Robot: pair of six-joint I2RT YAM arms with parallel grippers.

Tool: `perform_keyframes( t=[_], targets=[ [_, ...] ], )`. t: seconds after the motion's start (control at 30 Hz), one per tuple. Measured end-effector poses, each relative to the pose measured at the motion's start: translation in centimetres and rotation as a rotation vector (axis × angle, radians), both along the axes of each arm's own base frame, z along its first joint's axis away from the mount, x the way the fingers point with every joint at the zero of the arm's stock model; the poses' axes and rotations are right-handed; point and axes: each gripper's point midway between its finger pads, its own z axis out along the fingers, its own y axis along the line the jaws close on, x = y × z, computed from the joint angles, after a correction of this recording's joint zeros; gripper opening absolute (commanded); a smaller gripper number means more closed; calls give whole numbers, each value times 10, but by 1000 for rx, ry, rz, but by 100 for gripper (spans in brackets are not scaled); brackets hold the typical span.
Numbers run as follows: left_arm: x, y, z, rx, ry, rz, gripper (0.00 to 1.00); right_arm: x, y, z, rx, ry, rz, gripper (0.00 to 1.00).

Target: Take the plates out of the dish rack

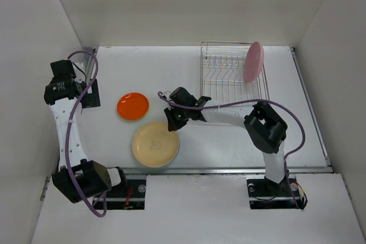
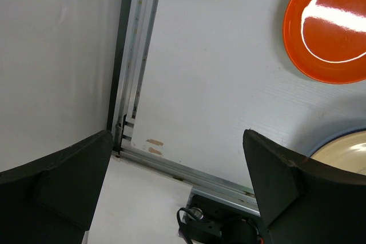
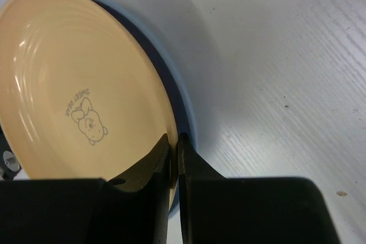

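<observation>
The wire dish rack (image 1: 226,78) stands at the back right, with a pink plate (image 1: 253,61) upright at its right end. An orange-red plate (image 1: 132,106) (image 2: 329,27) lies flat on the table. A pale yellow plate (image 1: 155,144) (image 3: 74,90) (image 2: 346,148) rests over a blue plate (image 3: 187,115), whose rim shows beneath it. My right gripper (image 1: 173,119) (image 3: 173,140) is shut on the yellow plate's right rim. Far to the left, my left gripper (image 1: 90,94) (image 2: 177,135) hangs open and empty.
White walls enclose the table on three sides. A metal rail (image 2: 189,170) runs along the near edge and the left edge. The arm bases (image 1: 126,190) sit below the near rail. A purple cable (image 1: 71,135) loops along the left arm.
</observation>
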Motion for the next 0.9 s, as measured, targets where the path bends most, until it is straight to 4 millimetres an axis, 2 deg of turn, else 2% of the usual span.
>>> perform_keyframes(
  t=[0.33,0.53,0.63,0.67,0.77,0.9],
  targets=[
    [0,-1,0,-5,-2,-4,96,11,-7,5,-19,-47,-42,0],
    [1,-1,0,-5,-2,-4,96,10,-8,6,-19,-47,-38,10],
    [0,-1,-1,-6,-1,-4,96,9,-8,4,-21,-40,-36,24],
    [0,-1,-1,-6,0,-4,96,9,-8,1,-24,-36,-36,36],
    [0,-1,-1,-6,0,-4,96,7,-9,-8,-43,-24,-32,52],
    [1,-2,-1,-10,-1,-7,96,5,-11,-13,-70,-23,-32,58]
  ],
)
